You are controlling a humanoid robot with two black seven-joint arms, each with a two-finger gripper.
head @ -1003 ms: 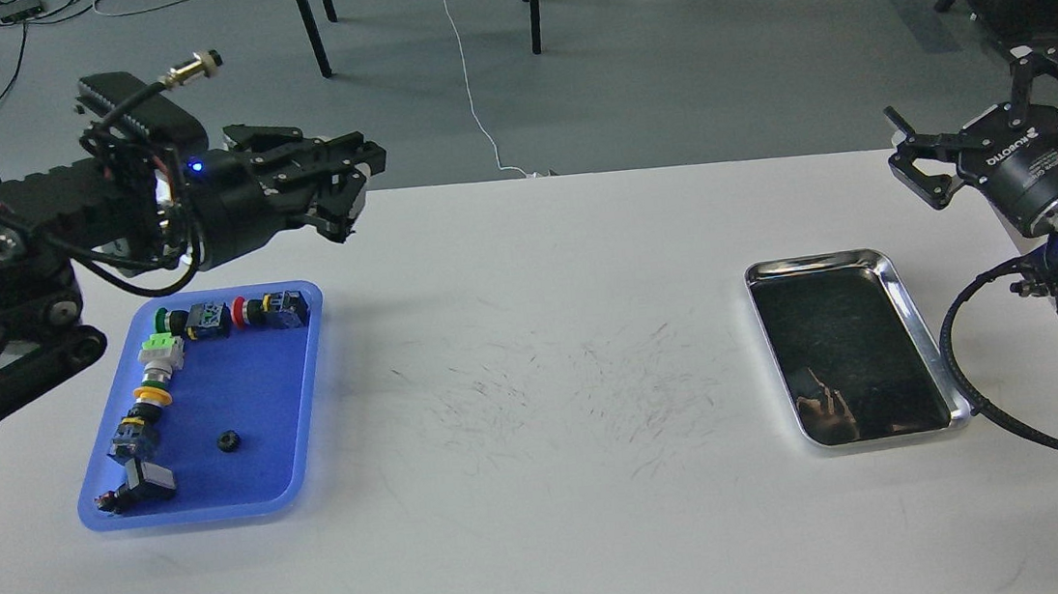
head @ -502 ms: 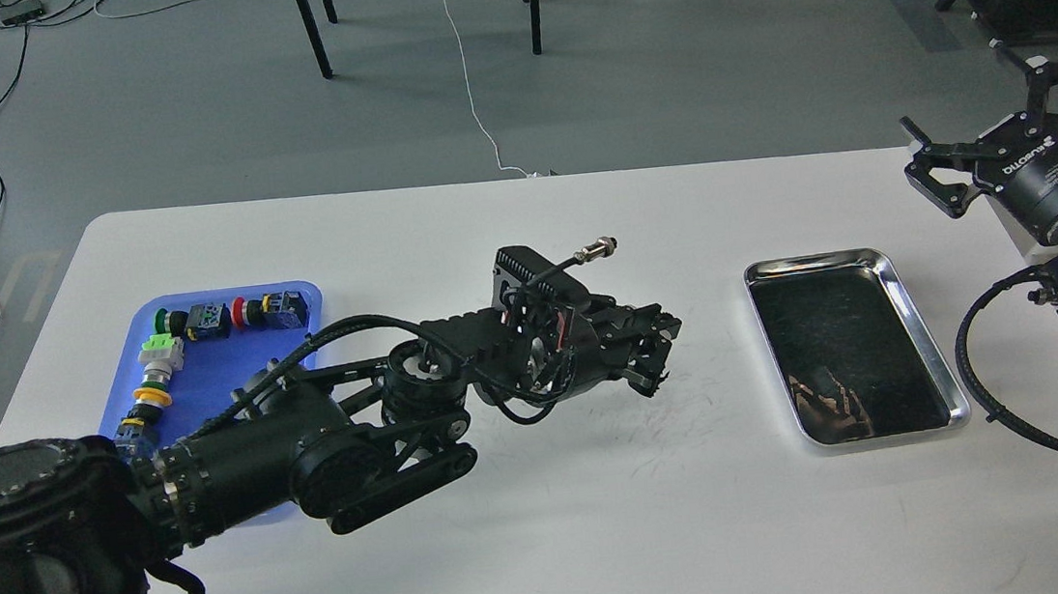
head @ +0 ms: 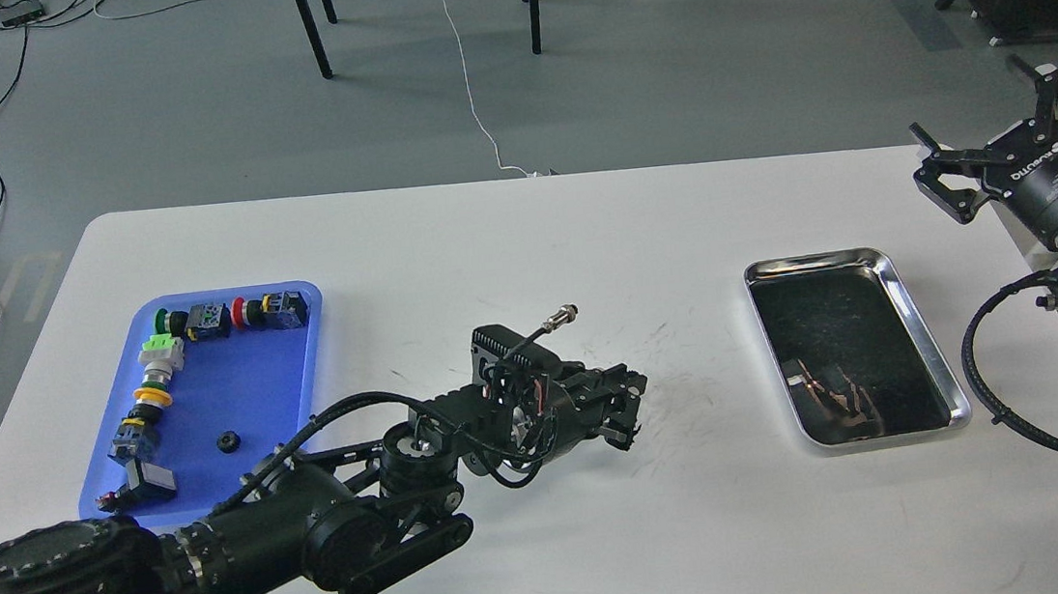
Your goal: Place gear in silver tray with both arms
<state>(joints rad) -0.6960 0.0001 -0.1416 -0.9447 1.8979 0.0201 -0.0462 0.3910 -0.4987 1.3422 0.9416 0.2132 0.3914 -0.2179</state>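
The gear (head: 228,441) is a small black ring lying on the floor of the blue plastic tray (head: 291,397) at the left. The silver tray (head: 931,336) lies at the right of the white table, and its dark floor holds only reflections. My left arm reaches low across the table's middle. Its gripper (head: 632,413) is between the two trays, is nearly shut and holds nothing I can see. My right gripper (head: 982,113) is open and empty, raised above the table's right edge, up and to the right of the silver tray.
Several push-button switches (head: 201,321) line the blue tray's back and left sides. The white table (head: 523,239) carries dark scuff marks in the middle. Chair legs and cables are on the floor beyond the table.
My left arm swung from above the blue tray down to the middle of the table, then drew back a little to the left. My right gripper drifted slightly right.
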